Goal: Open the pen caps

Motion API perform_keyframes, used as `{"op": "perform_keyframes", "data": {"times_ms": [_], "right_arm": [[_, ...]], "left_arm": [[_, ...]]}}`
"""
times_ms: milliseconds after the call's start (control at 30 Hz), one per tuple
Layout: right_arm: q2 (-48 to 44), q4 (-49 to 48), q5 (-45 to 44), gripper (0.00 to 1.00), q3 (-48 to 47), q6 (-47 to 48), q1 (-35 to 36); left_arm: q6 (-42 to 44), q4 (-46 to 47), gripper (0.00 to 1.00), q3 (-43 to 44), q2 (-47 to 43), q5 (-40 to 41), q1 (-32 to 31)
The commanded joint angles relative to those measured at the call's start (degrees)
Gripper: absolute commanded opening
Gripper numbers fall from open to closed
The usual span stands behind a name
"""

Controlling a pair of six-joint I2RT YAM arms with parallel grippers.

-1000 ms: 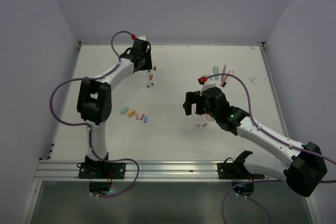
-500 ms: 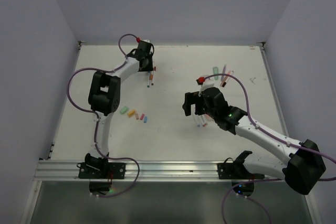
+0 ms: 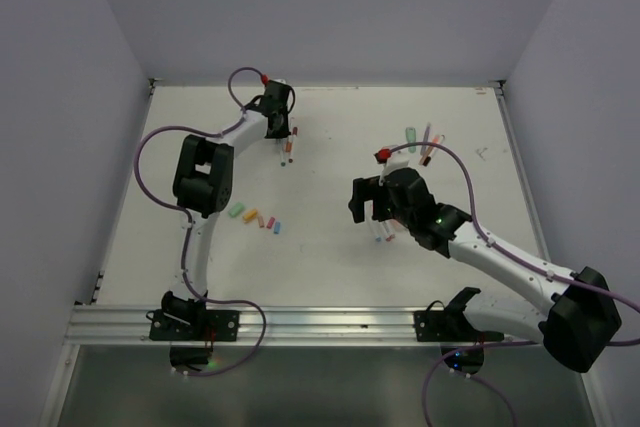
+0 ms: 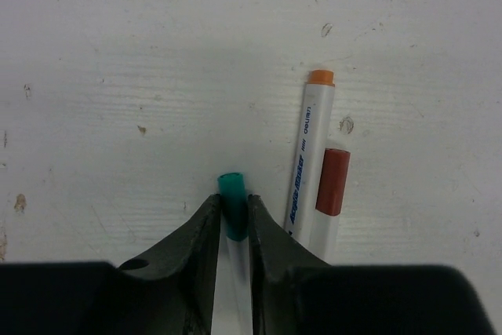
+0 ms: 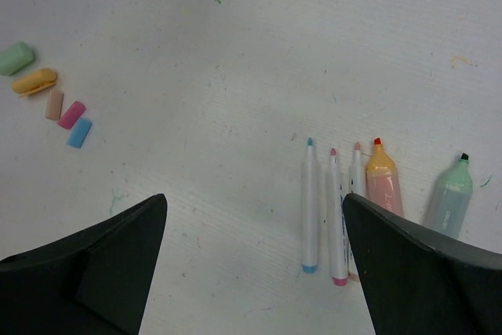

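Our left gripper (image 4: 233,211) sits narrow, pinching the teal-capped pen (image 4: 231,266) right at its cap (image 4: 231,186), beside an orange-tipped pen (image 4: 307,154) on the table (image 4: 118,76). Our right gripper (image 5: 252,202) hangs wide open. We risk clamping the cap itself, jamming it on.

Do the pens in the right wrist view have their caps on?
No, the five pens show bare tips; loose caps lie apart, upper left.

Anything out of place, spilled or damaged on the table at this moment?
Nothing stands out. Five loose caps lie in a neat row, five uncapped pens lie side by side, and the left gripper pinches a teal-capped pen. The table shows only small specks and scuffs.
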State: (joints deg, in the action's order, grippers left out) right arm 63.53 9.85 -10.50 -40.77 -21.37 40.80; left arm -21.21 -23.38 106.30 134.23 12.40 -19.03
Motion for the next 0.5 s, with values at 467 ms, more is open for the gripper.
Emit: {"op": "perform_keyframes", "data": {"times_ms": [467], "right_arm": [[4.6, -15.5, 15.1, 0.96, -0.3, -2.4, 0.2]], "left_arm": [[-12.1, 15.3, 0.00, -30.1, -27.9, -5.7, 0.5]]}}
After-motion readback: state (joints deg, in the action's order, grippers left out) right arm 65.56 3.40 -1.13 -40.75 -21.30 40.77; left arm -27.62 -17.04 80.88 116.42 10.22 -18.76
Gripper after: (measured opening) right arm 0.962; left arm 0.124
